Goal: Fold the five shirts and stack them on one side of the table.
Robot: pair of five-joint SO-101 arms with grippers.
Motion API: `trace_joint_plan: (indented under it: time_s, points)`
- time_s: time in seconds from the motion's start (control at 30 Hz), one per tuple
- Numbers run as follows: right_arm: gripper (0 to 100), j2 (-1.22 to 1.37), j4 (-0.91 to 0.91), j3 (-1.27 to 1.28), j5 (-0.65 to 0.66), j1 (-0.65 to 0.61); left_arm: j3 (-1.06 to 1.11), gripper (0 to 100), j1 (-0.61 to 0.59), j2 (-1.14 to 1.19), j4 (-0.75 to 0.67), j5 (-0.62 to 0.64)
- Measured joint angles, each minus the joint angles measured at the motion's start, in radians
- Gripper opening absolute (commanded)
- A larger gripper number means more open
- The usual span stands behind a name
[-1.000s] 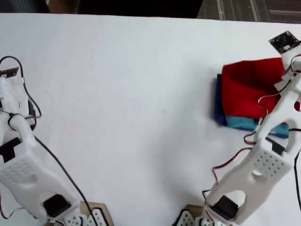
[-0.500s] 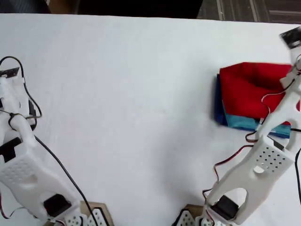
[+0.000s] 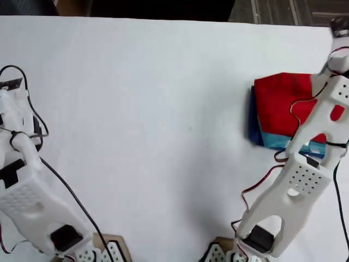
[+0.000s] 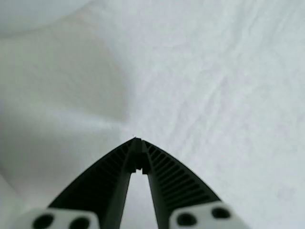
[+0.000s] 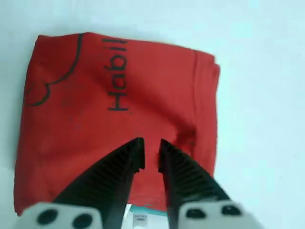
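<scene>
Red shirt (image 3: 281,106) has settled: a second ago its far edge stood up in a raised fold under the right arm (image 3: 294,185), and now it lies flat on top of the stack at the right side of the surface (image 3: 152,98). A teal shirt (image 3: 275,142) peeks out beneath it at the near edge and a blue shirt (image 3: 253,123) at the left edge; whether more lie under them I cannot tell.

That arm has swung farther out over the stack. Its right pincer (image 5: 150,145) hangs above the red cloth with its tips a little apart, holding nothing. I take this to mean the shirt is about to be gripped.

Left pincer (image 4: 137,143) has not stirred, tips together over bare white surface at the far left.
</scene>
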Motion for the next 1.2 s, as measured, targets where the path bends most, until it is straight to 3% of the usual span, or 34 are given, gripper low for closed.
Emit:
trace_joint_plan:
  time_s: [0.33, 0.67, 1.03, 1.2]
  points:
    - [2.1, -0.189, -0.04, 0.551, 0.0, -0.044, 0.0, 3, 0.0, 0.0, 0.0, 0.0]
    - [2.1, -0.434, -0.4, 1.186, -0.002, -0.086, 0.0, 3, 0.0, 0.0, 0.0, 0.0]
    - [2.1, -1.02, -0.43, 1.392, 0.0, -0.118, 0.0, 3, 0.0, 0.0, 0.0, 0.0]
    - [2.2, -1.255, -0.39, 1.573, -0.044, -0.245, -0.072, 3, -0.018, 0.0, 0.028, 0.0]
